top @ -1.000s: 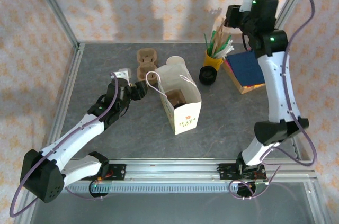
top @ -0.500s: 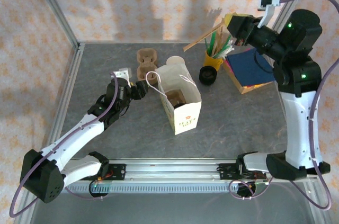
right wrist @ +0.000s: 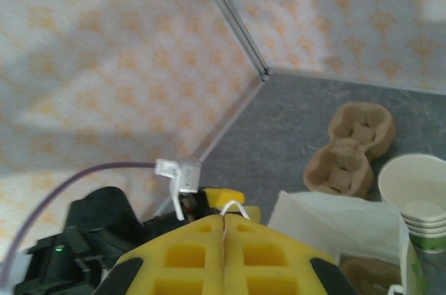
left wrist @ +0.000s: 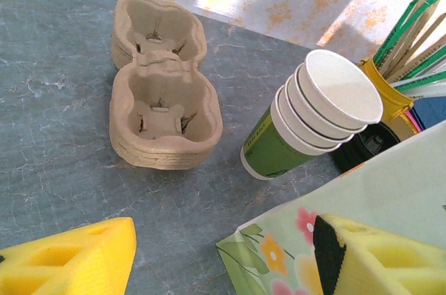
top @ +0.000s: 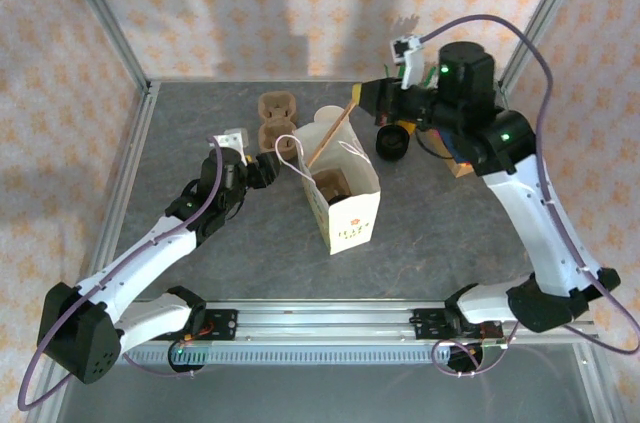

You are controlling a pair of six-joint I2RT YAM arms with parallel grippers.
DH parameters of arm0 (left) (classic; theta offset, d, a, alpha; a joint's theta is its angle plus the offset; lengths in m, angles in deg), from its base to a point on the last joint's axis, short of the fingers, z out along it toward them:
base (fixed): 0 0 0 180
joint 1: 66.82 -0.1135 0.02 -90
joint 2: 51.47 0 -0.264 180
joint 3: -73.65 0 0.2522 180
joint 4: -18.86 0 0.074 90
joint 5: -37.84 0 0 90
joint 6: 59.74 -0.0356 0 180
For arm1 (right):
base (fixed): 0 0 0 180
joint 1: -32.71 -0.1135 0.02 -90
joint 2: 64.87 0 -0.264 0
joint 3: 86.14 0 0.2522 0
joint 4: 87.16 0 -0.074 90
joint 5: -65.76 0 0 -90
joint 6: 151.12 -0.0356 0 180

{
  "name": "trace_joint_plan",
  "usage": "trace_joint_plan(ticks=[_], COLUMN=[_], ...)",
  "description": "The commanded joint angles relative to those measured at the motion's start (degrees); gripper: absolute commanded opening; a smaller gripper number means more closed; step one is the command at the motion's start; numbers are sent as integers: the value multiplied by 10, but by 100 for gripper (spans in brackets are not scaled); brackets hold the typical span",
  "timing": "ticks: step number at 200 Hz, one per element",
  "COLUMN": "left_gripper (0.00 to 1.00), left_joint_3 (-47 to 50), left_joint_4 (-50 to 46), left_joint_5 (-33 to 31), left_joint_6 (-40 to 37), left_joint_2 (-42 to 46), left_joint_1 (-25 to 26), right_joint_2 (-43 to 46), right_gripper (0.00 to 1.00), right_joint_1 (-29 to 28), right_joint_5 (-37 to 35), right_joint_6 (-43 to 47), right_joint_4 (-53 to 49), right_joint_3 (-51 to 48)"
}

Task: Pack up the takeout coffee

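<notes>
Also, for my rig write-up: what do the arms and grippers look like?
Both arms have white shells with black joints, the left arm and right arm alike. A purple cable loops along each; small green lights glow on the right one. The left gripper and right gripper have yellow fingers with moulded hollows.

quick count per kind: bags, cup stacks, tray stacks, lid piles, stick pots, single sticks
paper bag: 1
stack of cups: 1
stack of cup trays: 1
pile of black lids: 1
yellow pot of sticks: 1
wooden stick held over the bag: 1
total: 6
</notes>
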Motion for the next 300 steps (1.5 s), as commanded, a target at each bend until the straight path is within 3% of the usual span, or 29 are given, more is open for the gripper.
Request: trace_joint_plan(ticks=[1,79,130,191,272,300], left_gripper=[70,70,70,70,70,70], left_joint_3=[6,4,3,2,-2,-3], left_joint_4=[21,22,15,13,21,20], left_joint_5=[6,7,3,-1,6,8], left_joint_6=[4,4,0,-4,-3,-2], left_joint_2=[2,-2,0,0,-15,-19], left_joint_1=[-5,-6,-5,-6,-6,-6], right_joint_2=[-6,-11,-5,7,-66,-123], right_gripper=[0,0,0,0,0,0], right_joint_1=[-21,-38,-37,-38,-46,-98], right_joint_5=[-101,-96,-90,-200,-91,-181], right_joint_6=[23,39,49,86,62,77], right_joint_4=[-31,-5,10,-21,4,-45], right_joint_3=[19,-16,32,80,15,61])
